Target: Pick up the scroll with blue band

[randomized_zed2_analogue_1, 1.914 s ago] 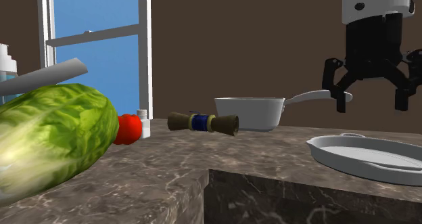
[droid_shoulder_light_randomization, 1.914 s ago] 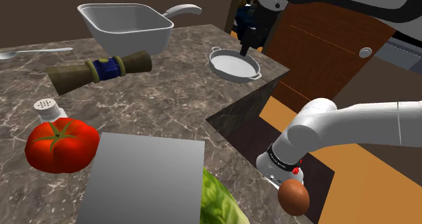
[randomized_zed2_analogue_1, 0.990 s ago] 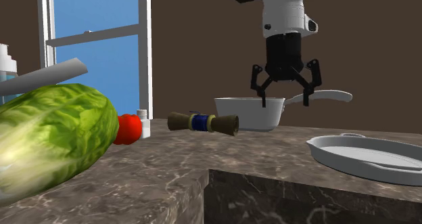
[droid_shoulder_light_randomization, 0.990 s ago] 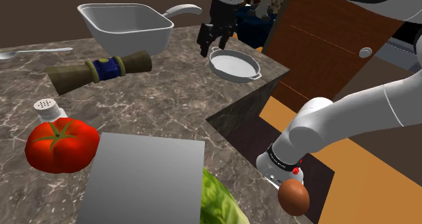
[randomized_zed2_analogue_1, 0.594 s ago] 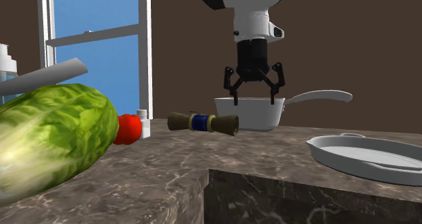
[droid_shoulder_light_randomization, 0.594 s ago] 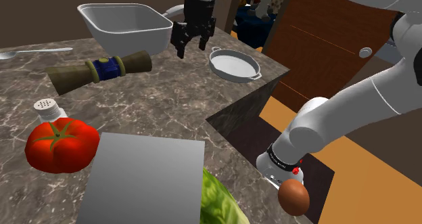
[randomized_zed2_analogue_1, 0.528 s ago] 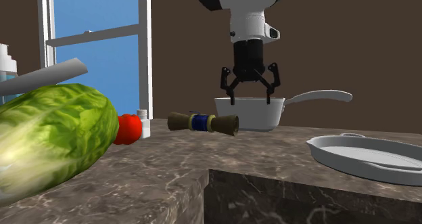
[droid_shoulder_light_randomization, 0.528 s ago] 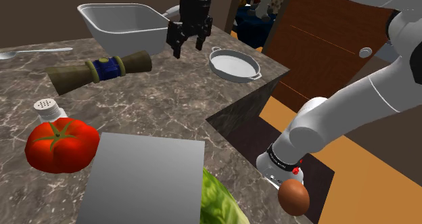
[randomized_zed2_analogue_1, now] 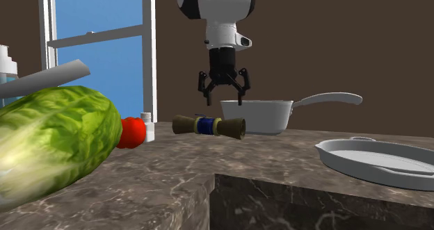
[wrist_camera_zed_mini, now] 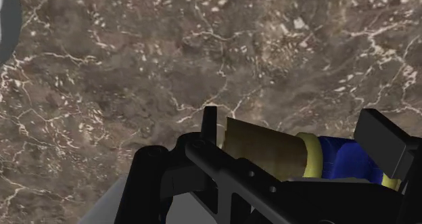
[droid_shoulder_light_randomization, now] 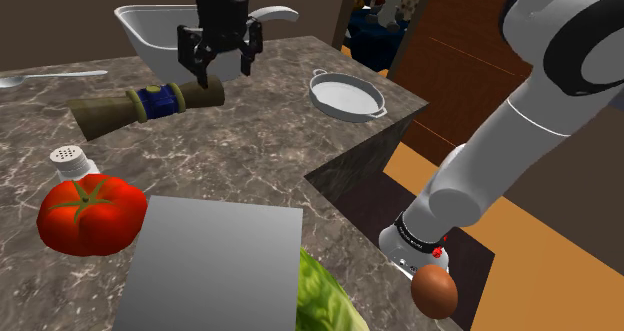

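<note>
Beneath the gripper (droid_shoulder_light_randomization: 222, 71) (randomized_zed2_analogue_1: 223, 96) (wrist_camera_zed_mini: 297, 131), widest of all: a brown, white-veined stone counter (droid_shoulder_light_randomization: 250, 154) (randomized_zed2_analogue_1: 209, 176) (wrist_camera_zed_mini: 135, 67). Above the gripper, the white arm (droid_shoulder_light_randomization: 520, 129) (randomized_zed2_analogue_1: 212, 3), arched over from the stand. Far from the gripper, at the counter's near edge in the shoulder view, a green cabbage (droid_shoulder_light_randomization: 325, 299) (randomized_zed2_analogue_1: 55, 145) beside a flat grey board (droid_shoulder_light_randomization: 215, 264). Just behind the gripper, a white pan (droid_shoulder_light_randomization: 190, 41) (randomized_zed2_analogue_1: 257, 117) with a long handle. Off to one side of the gripper, toward the counter's corner, a shallow white dish (droid_shoulder_light_randomization: 345, 97) (randomized_zed2_analogue_1: 375, 162). Well away, next to the board, a red tomato (droid_shoulder_light_randomization: 90, 214) (randomized_zed2_analogue_1: 132, 133). Directly below the gripper, flat on the counter, the scroll (droid_shoulder_light_randomization: 110, 115) (randomized_zed2_analogue_1: 233, 128) (wrist_camera_zed_mini: 267, 148) (olive-tan, with 2 yellow rings on either side of a blue band (droid_shoulder_light_randomization: 157, 101) (randomized_zed2_analogue_1: 205, 126) (wrist_camera_zed_mini: 345, 158)), its pan-side end under the fingertips. Gripper hovering clear of that end, 2 black fingers (wrist_camera_zed_mini: 385, 138) spread apart, clasping nothing. Smaller yet: a shaker (droid_shoulder_light_randomization: 72, 159) (randomized_zed2_analogue_1: 146, 117) beside the tomato, a spoon (droid_shoulder_light_randomization: 50, 77) beyond the scroll's far end, a brown egg (droid_shoulder_light_randomization: 433, 291) by the arm's base.
</note>
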Controlling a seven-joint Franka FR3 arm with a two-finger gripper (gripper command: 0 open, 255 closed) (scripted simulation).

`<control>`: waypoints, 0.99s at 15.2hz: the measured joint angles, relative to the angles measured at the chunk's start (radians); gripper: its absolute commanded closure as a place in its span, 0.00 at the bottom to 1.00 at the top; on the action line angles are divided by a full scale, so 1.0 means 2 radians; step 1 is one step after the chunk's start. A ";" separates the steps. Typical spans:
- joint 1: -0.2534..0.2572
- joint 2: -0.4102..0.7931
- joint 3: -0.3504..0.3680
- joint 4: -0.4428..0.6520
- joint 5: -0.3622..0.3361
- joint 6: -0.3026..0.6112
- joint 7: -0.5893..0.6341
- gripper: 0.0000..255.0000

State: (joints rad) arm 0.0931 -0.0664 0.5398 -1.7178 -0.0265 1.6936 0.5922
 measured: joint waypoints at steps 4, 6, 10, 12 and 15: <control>0.028 0.092 0.026 0.101 -0.048 -0.027 0.056 0.00; 0.053 0.145 0.034 0.162 -0.077 -0.046 0.084 0.00; 0.075 0.185 0.036 0.195 -0.099 -0.048 0.105 0.00; 0.072 0.183 0.036 0.180 -0.098 -0.035 0.106 0.00; 0.069 0.180 0.036 0.157 -0.096 -0.015 0.107 0.00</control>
State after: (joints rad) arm 0.2317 0.2939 0.6114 -1.4032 -0.2189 1.6639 0.8061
